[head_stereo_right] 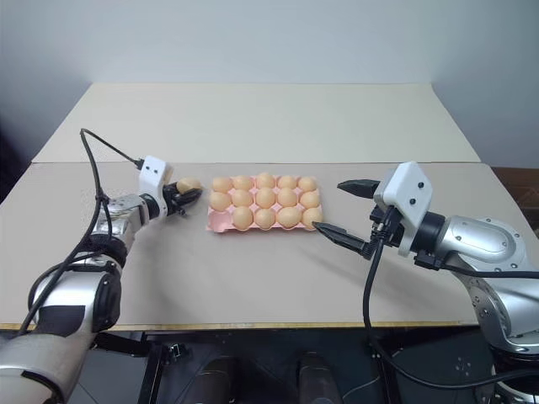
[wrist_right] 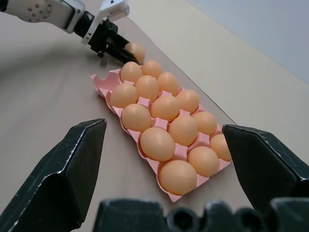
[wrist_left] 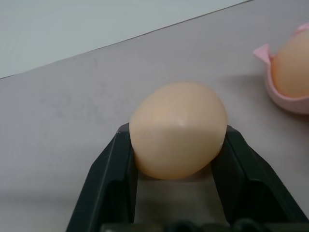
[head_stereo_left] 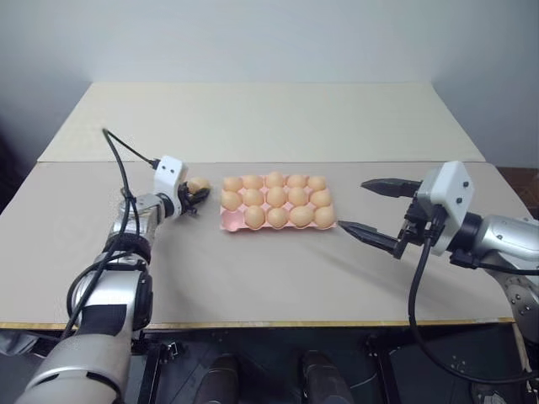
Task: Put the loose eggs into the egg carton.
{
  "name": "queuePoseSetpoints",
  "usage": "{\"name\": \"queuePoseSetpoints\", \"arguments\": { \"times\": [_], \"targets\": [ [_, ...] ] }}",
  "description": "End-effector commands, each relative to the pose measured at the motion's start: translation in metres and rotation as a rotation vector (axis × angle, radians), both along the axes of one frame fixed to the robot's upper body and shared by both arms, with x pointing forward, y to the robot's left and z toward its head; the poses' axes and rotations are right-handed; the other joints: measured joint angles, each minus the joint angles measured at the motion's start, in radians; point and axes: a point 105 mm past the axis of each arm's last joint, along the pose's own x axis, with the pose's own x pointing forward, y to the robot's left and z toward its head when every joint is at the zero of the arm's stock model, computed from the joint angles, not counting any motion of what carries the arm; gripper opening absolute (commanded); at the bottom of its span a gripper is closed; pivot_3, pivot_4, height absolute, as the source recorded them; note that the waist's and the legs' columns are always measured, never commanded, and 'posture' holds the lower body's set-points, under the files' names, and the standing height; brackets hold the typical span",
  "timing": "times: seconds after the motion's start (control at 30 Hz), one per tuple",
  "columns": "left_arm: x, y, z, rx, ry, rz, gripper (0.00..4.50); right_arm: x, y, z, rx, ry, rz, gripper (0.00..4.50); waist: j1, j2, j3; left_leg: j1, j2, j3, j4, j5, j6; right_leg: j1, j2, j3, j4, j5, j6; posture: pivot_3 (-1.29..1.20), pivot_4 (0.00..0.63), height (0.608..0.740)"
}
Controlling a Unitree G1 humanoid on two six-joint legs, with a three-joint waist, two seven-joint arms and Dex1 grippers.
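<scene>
Beige tabletop (head_stereo_left: 278,278). Right gripper (head_stereo_left: 370,207), mid-right of frame: fingers spread wide, holding nothing. Left gripper (head_stereo_left: 195,196), mid-left: clamped on one loose egg (wrist_left: 177,129). Egg carton (head_stereo_left: 278,224), centre frame: pink, all cups but the front-left one filled with eggs.

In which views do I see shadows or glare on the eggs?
Left wrist view: the loose egg carries a small soft highlight and shades the table between the fingers of the left tool. Left eye view: even light, no glare on the egg carton.
</scene>
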Motion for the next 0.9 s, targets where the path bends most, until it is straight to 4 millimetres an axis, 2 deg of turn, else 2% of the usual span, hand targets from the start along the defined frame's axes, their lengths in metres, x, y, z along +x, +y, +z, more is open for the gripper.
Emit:
{"name": "queuePoseSetpoints", "arguments": {
  "times": [0.03,0.2,0.33,0.47,0.6,0.7,0.8,0.9],
  "targets": [
    [-0.005,0.014,0.032,-0.058,-0.097,-0.033,1.88,-0.003,0.001,0.008,0.005,-0.042,-0.004,4.5,-0.003,0.0,0.0,0.0,0.0,0.0,0.0,0.0,0.0,0.0,0.0,0.0,0.0,0.0,0.0,0.0,0.15,0.74],
    [-0.033,0.015,0.057,-0.125,-0.134,-0.216,1.88,-0.003,0.004,0.006,0.014,-0.041,0.003,4.5,-0.007,0.0,0.0,0.0,0.0,0.0,0.0,0.0,0.0,0.0,0.0,0.0,0.0,0.0,0.0,0.0,0.15,0.74],
    [-0.06,-0.002,0.071,-0.105,-0.128,-0.378,1.88,-0.002,0.006,0.003,0.017,-0.039,0.003,4.5,-0.006,0.0,0.0,0.0,0.0,-0.001,0.0,0.0,0.0,0.0,0.0,0.0,0.0,0.0,0.0,0.0,0.15,0.74],
    [-0.078,-0.034,0.064,-0.044,-0.107,-0.524,1.88,-0.005,0.007,0.001,0.023,-0.039,0.006,4.5,-0.004,0.0,0.0,0.0,0.0,-0.001,0.0,0.0,0.0,0.001,0.0,0.0,0.0,0.0,0.0,0.0,0.15,0.74],
    [-0.081,-0.058,0.058,-0.068,-0.086,-0.581,1.88,-0.006,0.007,0.0,0.019,-0.039,0.004,4.5,-0.002,0.0,0.0,0.001,0.0,-0.001,0.0,0.0,0.0,0.001,0.0,0.0,0.0,0.0,0.0,0.0,0.15,0.74],
    [-0.08,-0.07,0.049,-0.044,-0.041,-0.624,1.88,-0.007,0.007,0.002,0.027,-0.041,0.0,4.5,-0.006,0.0,0.0,0.001,0.0,-0.001,0.001,0.0,0.0,0.001,0.0,0.0,0.0,0.0,0.0,0.0,0.15,0.74],
    [-0.082,-0.073,0.041,-0.012,0.003,-0.669,1.88,-0.007,0.006,0.005,0.055,-0.039,-0.007,4.5,-0.01,0.0,0.0,0.001,0.001,0.0,0.0,0.0,0.0,0.001,0.001,0.0,0.0,0.0,0.0,0.0,0.15,0.74],
    [-0.082,-0.075,0.039,-0.013,0.025,-0.685,2.82,-0.007,0.006,0.005,0.056,-0.042,-0.016,4.5,-0.01,0.0,0.0,0.001,0.001,0.0,0.0,0.0,0.0,0.001,0.001,0.0,0.0,0.0,0.0,0.0,0.15,0.74]
  ]
}}
